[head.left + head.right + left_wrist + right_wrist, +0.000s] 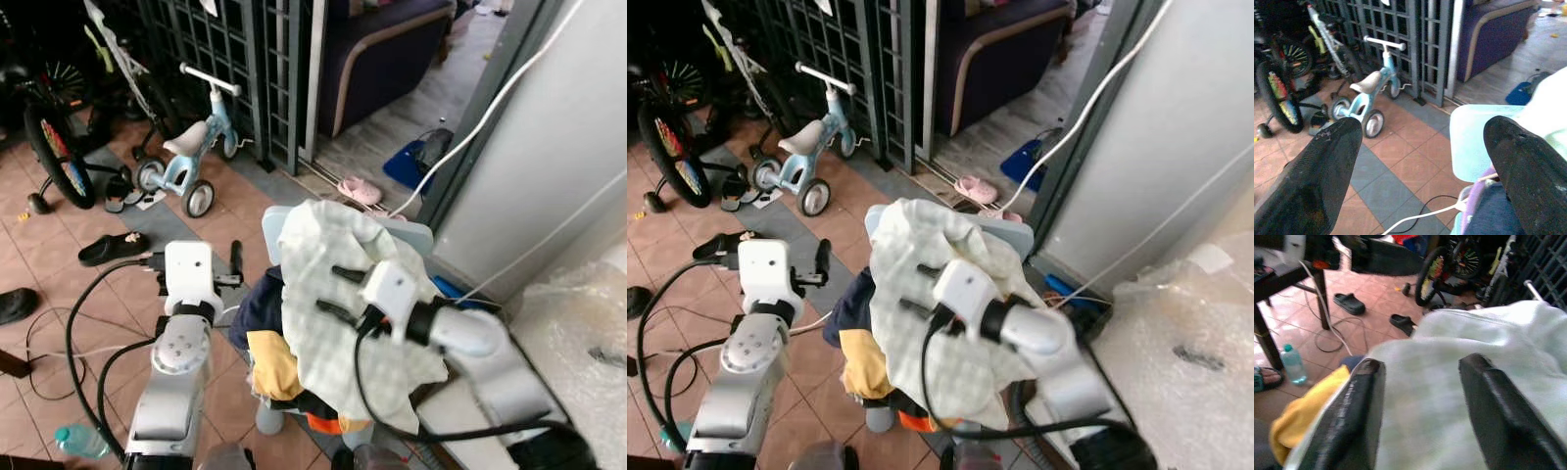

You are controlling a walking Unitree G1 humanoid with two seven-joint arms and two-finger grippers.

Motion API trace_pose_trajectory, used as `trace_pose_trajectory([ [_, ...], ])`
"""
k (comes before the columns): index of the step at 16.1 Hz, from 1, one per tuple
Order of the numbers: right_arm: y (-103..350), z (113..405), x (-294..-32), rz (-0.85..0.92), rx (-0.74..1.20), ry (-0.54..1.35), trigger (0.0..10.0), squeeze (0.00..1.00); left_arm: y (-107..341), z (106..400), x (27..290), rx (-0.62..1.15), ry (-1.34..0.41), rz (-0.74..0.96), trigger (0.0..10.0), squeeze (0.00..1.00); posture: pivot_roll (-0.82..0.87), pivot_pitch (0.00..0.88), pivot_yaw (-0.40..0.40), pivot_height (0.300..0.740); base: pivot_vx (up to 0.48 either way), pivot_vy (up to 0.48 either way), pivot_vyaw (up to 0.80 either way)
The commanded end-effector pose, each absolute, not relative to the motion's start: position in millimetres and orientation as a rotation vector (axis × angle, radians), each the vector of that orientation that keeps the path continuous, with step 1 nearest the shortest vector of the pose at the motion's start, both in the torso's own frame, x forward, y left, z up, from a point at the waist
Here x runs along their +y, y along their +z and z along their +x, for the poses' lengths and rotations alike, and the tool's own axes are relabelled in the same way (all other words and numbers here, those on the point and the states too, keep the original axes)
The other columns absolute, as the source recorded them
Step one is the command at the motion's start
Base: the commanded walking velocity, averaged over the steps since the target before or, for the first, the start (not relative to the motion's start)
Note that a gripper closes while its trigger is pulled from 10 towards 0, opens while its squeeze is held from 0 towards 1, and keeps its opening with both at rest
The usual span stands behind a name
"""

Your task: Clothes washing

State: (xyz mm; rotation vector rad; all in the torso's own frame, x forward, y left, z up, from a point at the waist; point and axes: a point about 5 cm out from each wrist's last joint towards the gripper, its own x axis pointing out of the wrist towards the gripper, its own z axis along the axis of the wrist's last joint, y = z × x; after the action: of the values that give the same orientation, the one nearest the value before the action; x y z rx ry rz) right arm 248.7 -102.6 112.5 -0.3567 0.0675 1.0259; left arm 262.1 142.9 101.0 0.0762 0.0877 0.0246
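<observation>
Right wrist view shows the right gripper [1422,416], fingers spread, over the pale cloth [333,294]: soft, light, best pinched at a raised fold.

Head stereo downward; wrist cameras along fingers [1312,186].

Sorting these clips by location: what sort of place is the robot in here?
Probably a home's tiled porch or entry just outside a living room. A child's balance bike and a bicycle stand by a metal grille gate, slippers lie at the doorway, and a sofa sits inside.
</observation>
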Motion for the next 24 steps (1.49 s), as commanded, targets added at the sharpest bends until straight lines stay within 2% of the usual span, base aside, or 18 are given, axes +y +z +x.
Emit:
trace_pose_trajectory([
  [1, 108.0, 254.1, -96.5, -0.355, 0.082, 1.023, 10.0, 1.00, 111.6, 263.1, 139.5, 0.033, -0.008, 0.099, 10.0, 0.00, -0.01, 0.055, 0.004, 0.740, 0.000, 0.000, 0.00],
  [2, 102.4, 257.4, -91.1, -0.368, 0.105, 1.014, 10.0, 1.00, 113.7, 261.4, 138.4, 0.019, -0.021, 0.114, 10.0, 0.00, 0.00, 0.058, -0.002, 0.740, 0.000, 0.000, 0.00],
  [3, 95.0, 261.0, -84.9, -0.392, 0.138, 1.006, 10.0, 0.92, 114.7, 258.6, 139.3, 0.017, -0.020, 0.118, 10.0, 0.00, 0.02, 0.065, -0.013, 0.740, 0.000, 0.000, 0.00],
  [4, 88.7, 265.8, -80.0, -0.388, 0.171, 0.982, 10.0, 0.33, 114.0, 256.0, 142.9, 0.022, -0.005, 0.120, 10.0, 0.00, 0.03, 0.067, -0.018, 0.740, 0.000, 0.000, 0.00],
  [5, 84.3, 269.1, -76.3, -0.384, 0.197, 0.963, 10.0, 0.22, 113.1, 253.8, 145.8, 0.027, 0.006, 0.124, 10.0, 0.00, 0.03, 0.068, -0.020, 0.740, 0.000, 0.000, 0.00],
  [6, 76.0, 270.5, -72.5, -0.433, 0.223, 0.969, 8.9, 0.00, 111.4, 250.4, 151.3, 0.037, 0.037, 0.123, 10.0, 0.00, 0.05, 0.073, -0.034, 0.740, 0.000, 0.000, 0.00],
  [7, 71.8, 272.2, -70.7, -0.457, 0.231, 0.962, 0.0, 0.00, 109.4, 247.7, 157.1, 0.051, 0.072, 0.114, 10.0, 0.00, 0.06, 0.076, -0.040, 0.740, 0.000, 0.000, 0.00],
  [14, 68.3, 280.5, -77.8, -0.485, 0.242, 0.895, 0.0, 0.00, 96.7, 231.6, 181.7, 0.134, 0.187, 0.087, 10.0, 0.00, 0.06, 0.081, -0.058, 0.740, 0.000, 0.000, 0.00],
  [24, 78.9, 285.0, -80.3, -0.424, 0.162, 0.842, 0.0, 0.00, 99.0, 237.8, 177.6, 0.128, 0.184, 0.077, 10.0, 0.00, 0.04, 0.070, -0.052, 0.740, 0.000, 0.000, 0.00],
])
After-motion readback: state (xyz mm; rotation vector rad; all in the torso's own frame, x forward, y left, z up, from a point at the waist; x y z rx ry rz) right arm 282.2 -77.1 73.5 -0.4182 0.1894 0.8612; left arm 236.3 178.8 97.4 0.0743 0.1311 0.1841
